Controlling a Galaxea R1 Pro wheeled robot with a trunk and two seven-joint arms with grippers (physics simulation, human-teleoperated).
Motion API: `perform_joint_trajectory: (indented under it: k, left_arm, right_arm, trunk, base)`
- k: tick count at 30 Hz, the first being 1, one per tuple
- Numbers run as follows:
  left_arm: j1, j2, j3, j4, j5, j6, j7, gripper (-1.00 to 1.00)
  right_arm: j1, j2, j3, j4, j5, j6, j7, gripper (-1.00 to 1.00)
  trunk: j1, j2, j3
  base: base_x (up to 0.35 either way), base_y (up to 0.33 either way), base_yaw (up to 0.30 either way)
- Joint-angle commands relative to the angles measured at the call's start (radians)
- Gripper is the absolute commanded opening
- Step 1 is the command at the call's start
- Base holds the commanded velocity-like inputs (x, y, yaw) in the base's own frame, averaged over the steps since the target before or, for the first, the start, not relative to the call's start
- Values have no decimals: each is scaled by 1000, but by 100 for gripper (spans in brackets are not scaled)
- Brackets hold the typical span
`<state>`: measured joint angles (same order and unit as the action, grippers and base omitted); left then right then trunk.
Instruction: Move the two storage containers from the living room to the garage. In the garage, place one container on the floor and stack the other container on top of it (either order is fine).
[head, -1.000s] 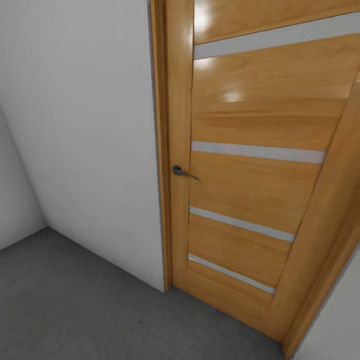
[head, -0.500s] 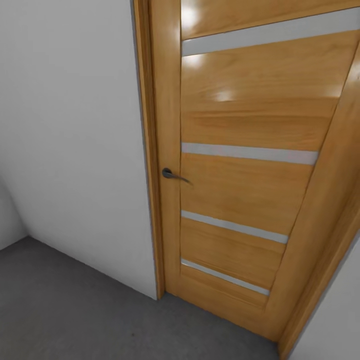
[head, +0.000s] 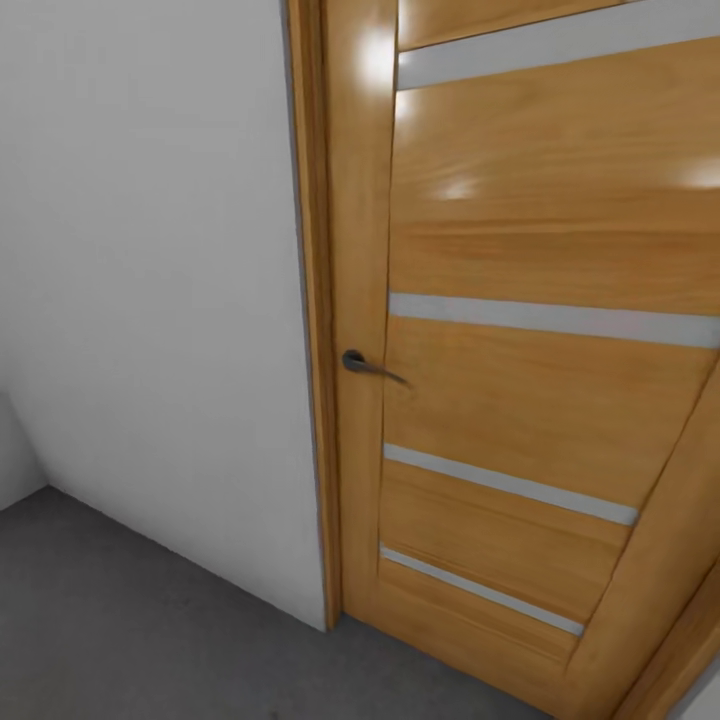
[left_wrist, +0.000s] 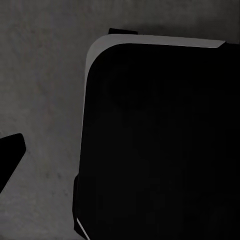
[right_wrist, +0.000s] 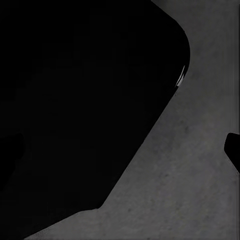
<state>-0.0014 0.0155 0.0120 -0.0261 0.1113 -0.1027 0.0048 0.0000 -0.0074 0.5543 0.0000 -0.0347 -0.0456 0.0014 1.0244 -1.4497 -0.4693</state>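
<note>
Wrist views show a dark rounded body, probably the robot's own base, over the floor (left_wrist: 45, 75); whether either gripper is released or clenched cannot be told. The floor is dark grey, mottled. Advance squarely toward the wood-panelled door (head: 520, 380), reaching for its handle (head: 368, 365) beside the white wall (head: 150, 280).

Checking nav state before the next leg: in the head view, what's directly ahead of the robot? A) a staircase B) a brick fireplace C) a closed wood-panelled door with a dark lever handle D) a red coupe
C: the wood-panelled door stands shut in its frame, its dark lever handle near the white wall, above the grey floor.
</note>
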Motion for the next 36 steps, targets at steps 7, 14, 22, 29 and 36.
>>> perform_joint_trajectory:
  k: [7,14,22,29,36]
  left_arm:
    - [0,0,0,0,7,-3,0,100]
    - [0,0,0,0,7,-3,1,100]
    - [0,0,0,0,7,-3,0,100]
    - [0,0,0,0,7,-3,1,100]
    - [0,0,0,0,7,-3,0,100]
  right_arm:
    - [0,0,4,0,-6,-3,0,100]
    - [0,0,4,0,-6,-3,0,100]
    - [0,0,4,0,-6,-3,0,100]
    - [0,0,4,0,-6,-3,0,100]
    - [0,0,4,0,-7,-3,0,100]
  trunk:
    - [1,0,-1]
    - [1,0,-1]
    - [1,0,-1]
    - [1,0,-1]
    - [1,0,-1]
  base:
    - [196,57,-158]
    - [13,3,-237]
    - [1,0,-241]
    - [3,1,-241]
    - [189,130,-112]
